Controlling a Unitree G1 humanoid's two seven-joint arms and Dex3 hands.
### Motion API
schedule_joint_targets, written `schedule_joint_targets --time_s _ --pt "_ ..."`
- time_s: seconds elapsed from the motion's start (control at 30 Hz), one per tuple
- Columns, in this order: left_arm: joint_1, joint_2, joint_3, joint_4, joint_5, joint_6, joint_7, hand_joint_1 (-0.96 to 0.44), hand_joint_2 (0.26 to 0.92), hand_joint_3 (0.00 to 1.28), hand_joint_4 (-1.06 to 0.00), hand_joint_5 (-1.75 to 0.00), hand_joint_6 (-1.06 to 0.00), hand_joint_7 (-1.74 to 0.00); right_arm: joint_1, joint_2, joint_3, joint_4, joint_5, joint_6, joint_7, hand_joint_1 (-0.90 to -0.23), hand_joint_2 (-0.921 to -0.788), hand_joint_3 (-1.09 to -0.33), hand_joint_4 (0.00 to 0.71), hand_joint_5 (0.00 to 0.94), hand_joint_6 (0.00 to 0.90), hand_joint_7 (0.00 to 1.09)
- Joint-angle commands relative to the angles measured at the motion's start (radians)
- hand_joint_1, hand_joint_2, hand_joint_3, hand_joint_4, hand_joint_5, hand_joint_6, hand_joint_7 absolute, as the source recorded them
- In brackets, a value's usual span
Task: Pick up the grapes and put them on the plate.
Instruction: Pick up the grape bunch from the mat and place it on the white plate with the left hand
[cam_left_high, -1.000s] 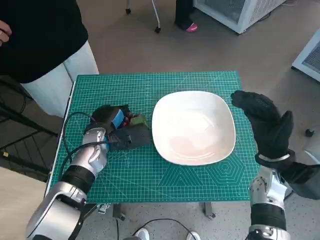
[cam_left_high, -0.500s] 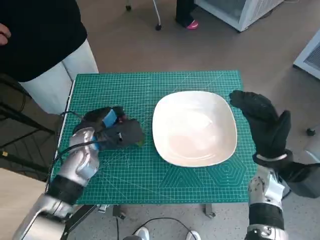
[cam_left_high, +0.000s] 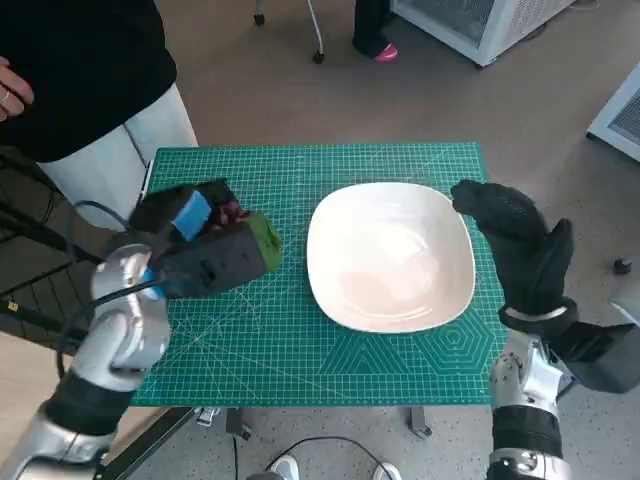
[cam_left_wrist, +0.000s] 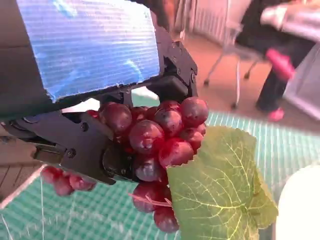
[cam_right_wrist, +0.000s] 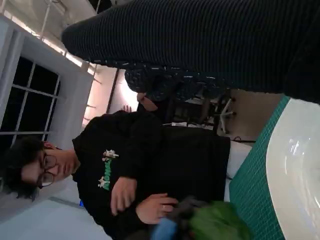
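Green cutting-mat surface (cam_left_high: 300, 340) below me, and my left hand's fingers (cam_left_wrist: 80, 145) were clamped round the grapes (cam_left_wrist: 155, 145), leaf dangling, lifted clear beside the white plate (cam_left_high: 390, 255). Right hand (cam_left_high: 515, 245) hovered spread, holding nothing. Carry step, I judged: next, swing over the plate and release.
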Motion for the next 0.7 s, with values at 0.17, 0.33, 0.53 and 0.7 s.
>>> schedule_joint_targets --time_s 0.17,0.33,0.53,0.7 --pt "0.049 0.008 0.029 -0.102 0.034 0.022 -0.003 0.0 0.921 0.14 -0.6 -1.28 -0.55 -1.21 -0.006 0.007 -0.005 0.034 0.006 0.008 0.011 -0.391 -0.921 -0.512 0.557 0.0 0.508 0.0" --pt "0.045 -0.001 0.03 -0.089 0.039 0.02 0.0 0.0 0.921 0.13 -0.6 -1.3 -0.56 -1.19 -0.01 0.009 -0.005 0.039 0.008 0.007 0.018 -0.397 -0.921 -0.509 0.558 0.0 0.509 0.0" --pt "0.03 -0.005 0.021 -0.075 0.041 0.02 -0.014 0.0 0.921 0.13 -0.59 -1.3 -0.57 -1.18 -0.015 0.006 -0.009 0.048 0.011 0.007 0.031 -0.397 -0.921 -0.507 0.558 0.0 0.509 0.0" --pt "0.008 -0.013 0.006 -0.055 0.045 0.013 -0.024 0.0 0.921 0.13 -0.59 -1.31 -0.58 -1.16 -0.013 0.002 -0.012 0.046 0.012 0.006 0.041 -0.397 -0.921 -0.506 0.558 0.0 0.509 0.0"
